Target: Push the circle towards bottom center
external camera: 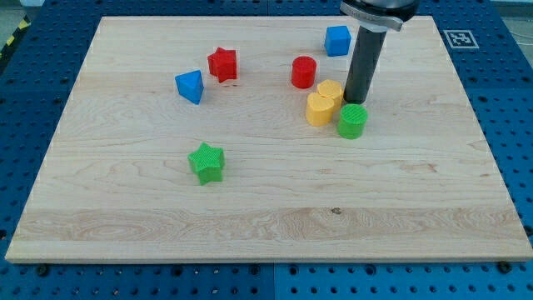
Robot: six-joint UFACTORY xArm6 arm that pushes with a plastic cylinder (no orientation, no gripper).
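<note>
A green circle block (352, 122) stands right of the board's middle. My tip (356, 102) rests just above it in the view, touching or almost touching its top edge. A red circle block (304, 72) stands further up and to the left. A yellow heart-shaped block (322, 103) lies between them, just left of my tip and close to the green circle's left side.
A blue block (337, 40) sits near the view's top, left of the rod. A red star (222, 64) and a blue block (190, 86) lie at upper left. A green star (206, 162) lies left of centre. The wooden board (266, 225) rests on a blue perforated table.
</note>
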